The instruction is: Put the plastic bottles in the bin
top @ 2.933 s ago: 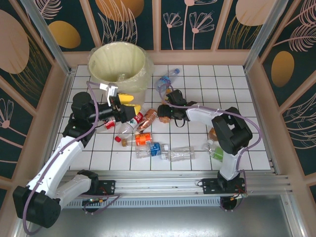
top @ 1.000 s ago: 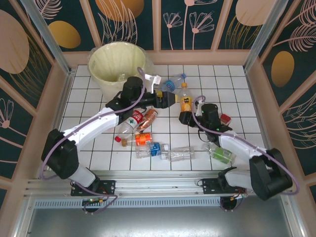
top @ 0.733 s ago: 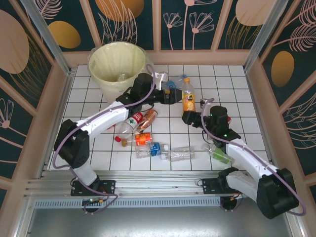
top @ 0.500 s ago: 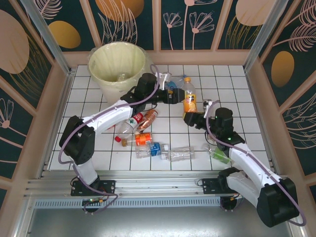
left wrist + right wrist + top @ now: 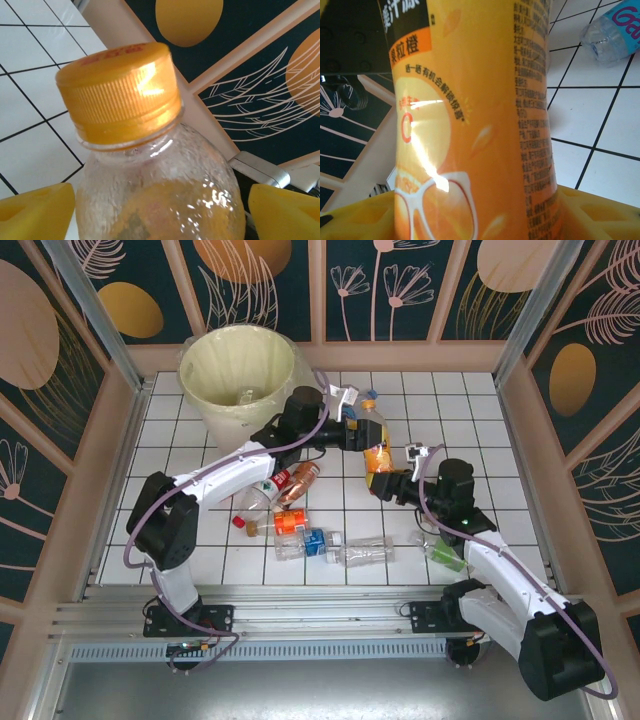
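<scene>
An orange-labelled plastic bottle (image 5: 376,443) with an orange cap (image 5: 120,95) stands tilted above the tiles, right of the bin (image 5: 243,370). My right gripper (image 5: 384,481) is shut on its lower body (image 5: 470,125), its yellow fingers (image 5: 600,215) pressed to both sides. My left gripper (image 5: 357,428) is open around the bottle's shoulder (image 5: 162,200). Its yellow pads (image 5: 35,212) stand close on either side, with a thin gap to the plastic. More bottles lie on the tiles: red-labelled ones (image 5: 285,480), a blue-labelled one (image 5: 315,540), a clear one (image 5: 365,552) and a green one (image 5: 445,552).
The cream bin with its pale liner stands at the back left, with one bottle (image 5: 247,395) lying inside. A blue-labelled bottle (image 5: 345,410) lies just behind the left gripper and also appears in the right wrist view (image 5: 615,30). Wooden walls (image 5: 520,420) enclose the tiled floor.
The left arm swung from the left side across to the orange bottle's neck, and its jaws narrowed around it. The right arm lifted that bottle and drew it slightly right.
</scene>
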You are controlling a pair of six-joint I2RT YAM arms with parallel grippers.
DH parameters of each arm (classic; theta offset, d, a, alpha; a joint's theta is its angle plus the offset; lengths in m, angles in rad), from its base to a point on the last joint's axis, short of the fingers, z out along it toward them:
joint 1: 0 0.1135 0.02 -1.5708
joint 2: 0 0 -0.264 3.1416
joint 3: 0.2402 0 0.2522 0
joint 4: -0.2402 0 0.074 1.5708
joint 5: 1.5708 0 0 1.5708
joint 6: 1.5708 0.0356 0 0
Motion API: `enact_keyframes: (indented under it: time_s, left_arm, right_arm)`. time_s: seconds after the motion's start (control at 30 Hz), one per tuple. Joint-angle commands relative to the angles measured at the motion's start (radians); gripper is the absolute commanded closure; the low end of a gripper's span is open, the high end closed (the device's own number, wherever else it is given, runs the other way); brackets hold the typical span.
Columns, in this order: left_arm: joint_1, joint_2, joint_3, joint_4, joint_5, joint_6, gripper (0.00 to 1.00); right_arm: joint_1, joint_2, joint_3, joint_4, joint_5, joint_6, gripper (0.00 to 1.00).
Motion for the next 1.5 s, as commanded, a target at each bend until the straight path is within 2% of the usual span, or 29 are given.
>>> enact_keyframes:
  time_s: [0.0, 0.13, 0.2, 0.27, 0.43, 0.53, 0.73, 0.93, 1.23, 1.47]
  left_arm:
    - [-0.007, 0.018, 0.036, 0.034, 0.030, -0.010, 0.17]
    - [-0.008, 0.017, 0.045, 0.026, 0.034, -0.015, 0.25]
    - [-0.009, 0.014, 0.047, 0.028, 0.033, -0.022, 0.34]
    - [-0.009, 0.011, 0.047, 0.036, 0.038, -0.031, 0.39]
    - [-0.009, 0.004, 0.058, 0.043, 0.053, -0.060, 0.43]
    - [-0.009, -0.016, 0.053, 0.028, 0.036, -0.052, 0.43]
    - [-0.007, -0.057, 0.098, -0.101, -0.098, 0.002, 0.44]
    - [0.025, -0.053, 0.240, -0.266, -0.201, 0.033, 0.46]
    - [0.118, -0.099, 0.448, -0.485, -0.375, 0.143, 0.45]
    - [0.207, -0.177, 0.534, -0.618, -0.594, 0.251, 0.45]
  right_arm:
    - [-0.007, 0.009, -0.010, 0.053, -0.028, -0.020, 0.37]
    - [-0.007, 0.033, -0.005, 0.035, 0.006, -0.025, 0.38]
    - [-0.007, 0.042, -0.002, 0.029, 0.015, -0.026, 0.38]
    - [-0.007, 0.047, 0.000, 0.027, 0.019, -0.027, 0.38]
    - [-0.006, 0.054, -0.001, 0.032, 0.018, -0.030, 0.36]
    - [-0.005, 0.054, 0.000, 0.038, 0.012, -0.030, 0.30]
    - [-0.001, -0.017, 0.004, 0.016, 0.010, -0.035, 0.12]
    - [0.001, -0.103, 0.021, -0.036, 0.010, -0.056, 0.04]
    - [0.004, -0.169, 0.029, -0.093, 0.045, -0.059, 0.03]
    - [0.008, -0.175, 0.049, -0.122, 0.067, -0.061, 0.03]
